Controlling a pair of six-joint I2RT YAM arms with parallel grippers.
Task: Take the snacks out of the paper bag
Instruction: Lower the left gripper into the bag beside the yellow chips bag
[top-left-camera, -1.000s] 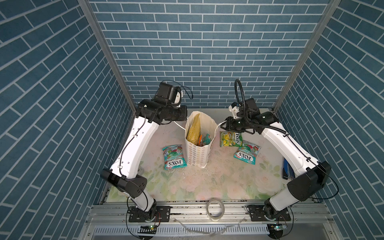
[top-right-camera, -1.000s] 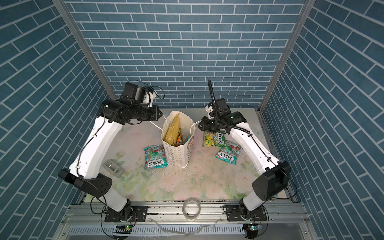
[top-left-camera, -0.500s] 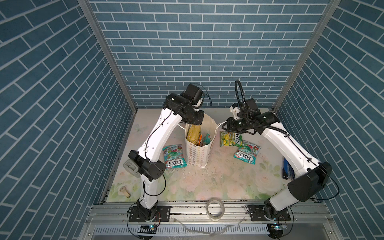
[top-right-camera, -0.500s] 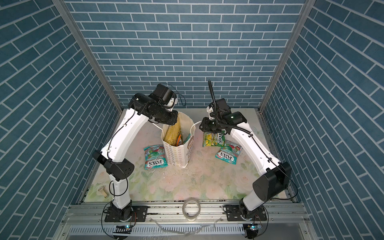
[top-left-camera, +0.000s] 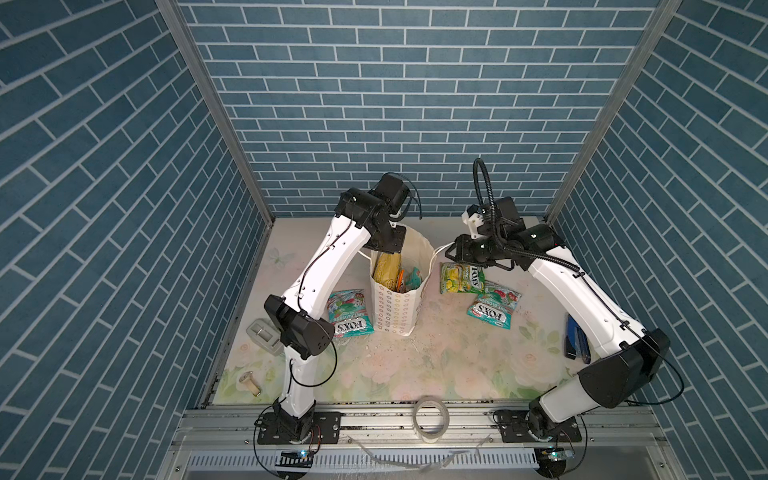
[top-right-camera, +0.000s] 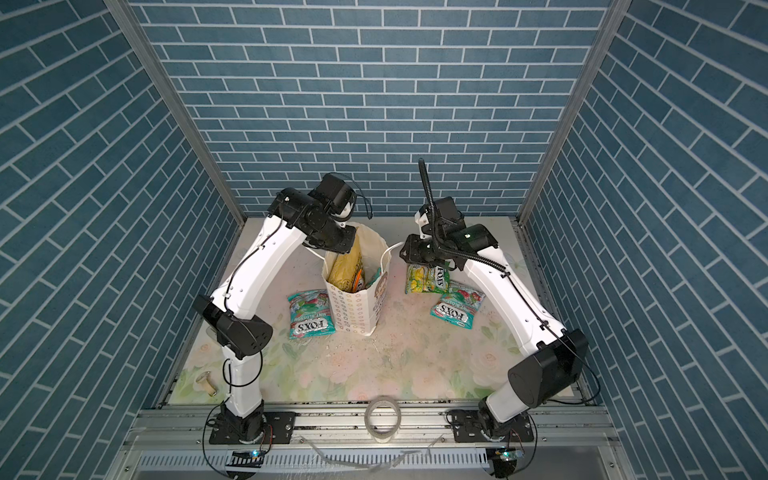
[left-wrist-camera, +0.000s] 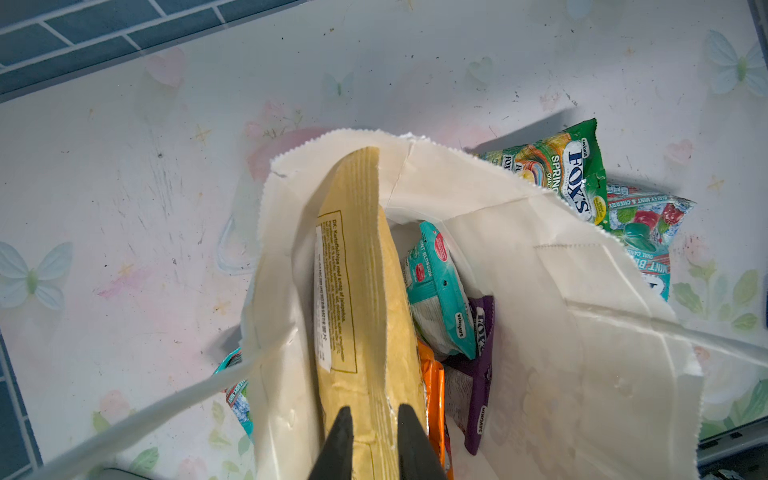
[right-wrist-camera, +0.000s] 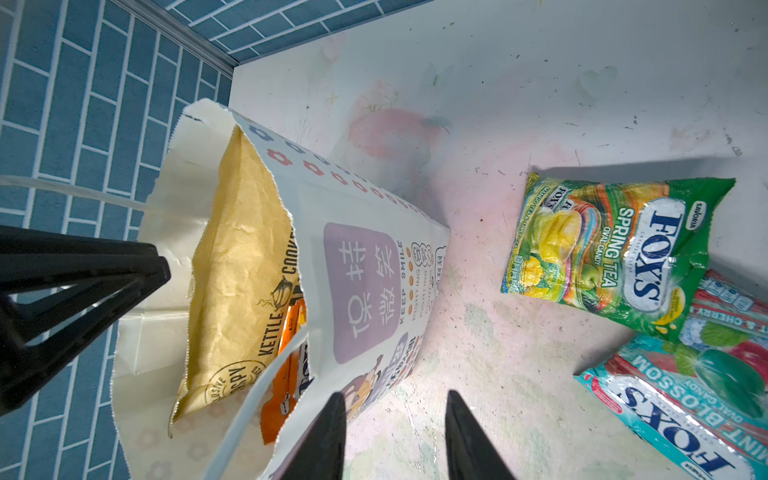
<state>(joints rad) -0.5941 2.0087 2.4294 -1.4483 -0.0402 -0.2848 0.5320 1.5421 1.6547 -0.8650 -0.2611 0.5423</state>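
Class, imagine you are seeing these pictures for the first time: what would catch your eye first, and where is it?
The white paper bag stands mid-table, a big yellow chips bag upright in its open top. The left gripper hovers just above that chips bag, jaws apart. Bright FOX'S packets lie on the table either side of the bag.

Matt paper bag (top-left-camera: 395, 309), glossy plastic snacks (top-left-camera: 461, 279)

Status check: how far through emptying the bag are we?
Done: three packets lie outside the bag: left teal packet, green packet and right teal packet. In hand: the left fingers sit over the chips bag; whether they grip it is unclear. Left: the chips bag plus the inner teal packet, purple packet and orange packet, all still inside.
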